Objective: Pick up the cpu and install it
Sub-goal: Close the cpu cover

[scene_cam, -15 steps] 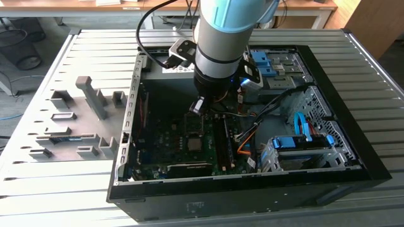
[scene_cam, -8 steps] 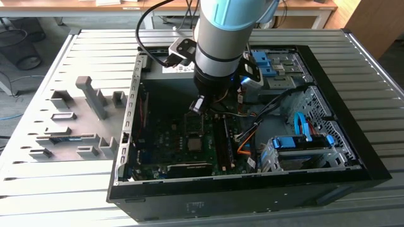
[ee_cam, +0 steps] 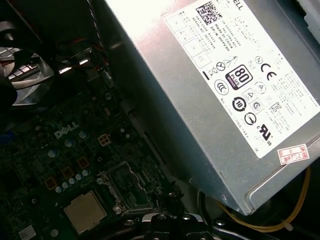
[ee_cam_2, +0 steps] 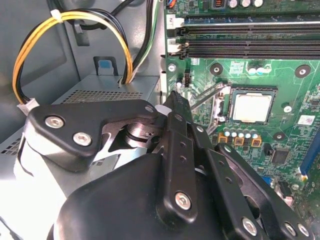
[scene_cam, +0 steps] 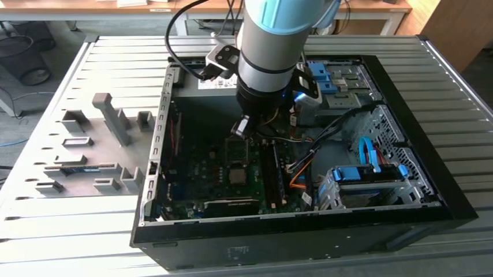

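The cpu (ee_cam_2: pixel 252 107) lies flat in its socket on the green motherboard (ee_cam_2: pixel 300 100), silver top up; it also shows in the first wrist view (ee_cam: pixel 85 211) and in the exterior view (scene_cam: pixel 239 173). The socket's metal frame (ee_cam: pixel 125 192) stands hinged open beside it, and a thin lever (ee_cam_2: pixel 205 95) sticks up at its edge. My gripper (ee_cam_2: pixel 175 97) hangs inside the open computer case, a little above the board and off to the side of the socket. Its black fingers come together in one narrow tip (ee_cam: pixel 172 200) with nothing between them. In the exterior view the gripper (scene_cam: pixel 240 130) is above the board's far part.
A big grey power supply (ee_cam: pixel 225 85) with a white label sits close beside the arm, with yellow and black cables (ee_cam_2: pixel 30 55) looping from it. Memory slots (ee_cam_2: pixel 250 35), a fan (ee_cam: pixel 25 75) and a drive cage (scene_cam: pixel 370 179) surround the socket. A grey parts fixture (scene_cam: pixel 92 150) lies outside the case.
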